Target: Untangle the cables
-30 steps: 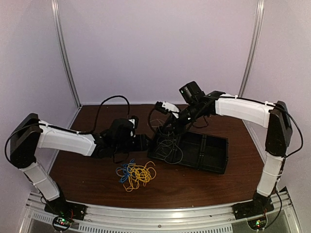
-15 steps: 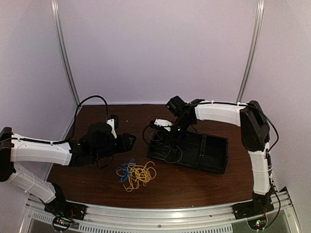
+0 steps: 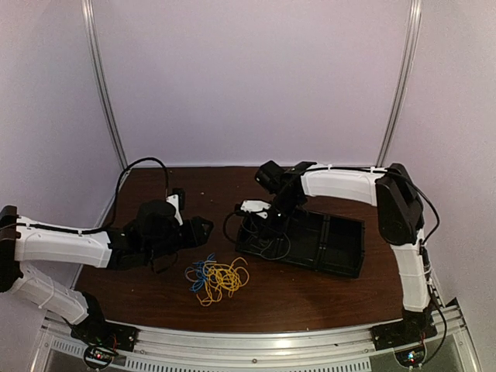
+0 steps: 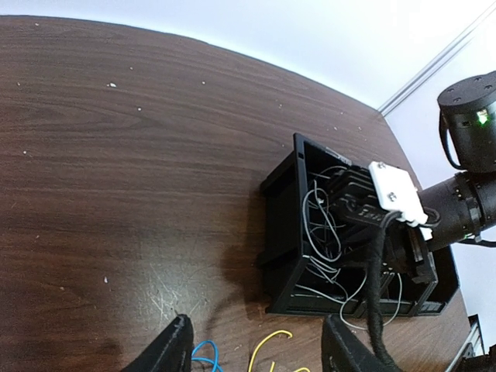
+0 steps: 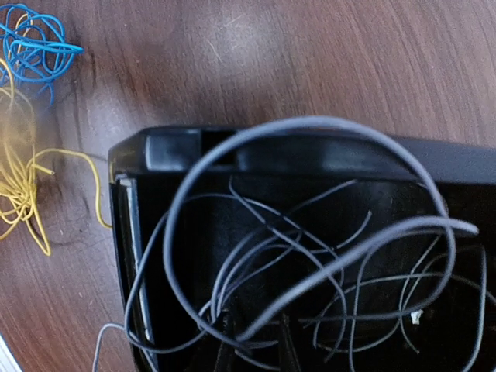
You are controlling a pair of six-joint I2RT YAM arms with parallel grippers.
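A tangle of yellow and blue cables (image 3: 217, 277) lies on the brown table in front of the black tray (image 3: 341, 260). My left gripper (image 3: 200, 229) is open and empty, just left of and behind that tangle; a blue end (image 4: 203, 358) and a yellow end (image 4: 271, 345) show between its fingers (image 4: 174, 350). Pale grey cables (image 5: 310, 232) lie looped in the tray's left compartment (image 4: 325, 232). My right gripper (image 3: 267, 223) is down in that compartment, its jaws a little apart (image 5: 254, 325) with grey strands running between them.
The tray's left wall (image 5: 128, 232) stands close to the yellow cables (image 5: 23, 186) and the blue cables (image 5: 35, 43). The right compartment (image 3: 345, 236) has no cables in it. A thick black arm cable (image 4: 378, 310) hangs beside the tray. White walls enclose the table.
My right gripper has come left and down into the tray's left compartment with the grey cables. My left arm has drawn back to the left and lower. The yellow and blue tangle has not moved.
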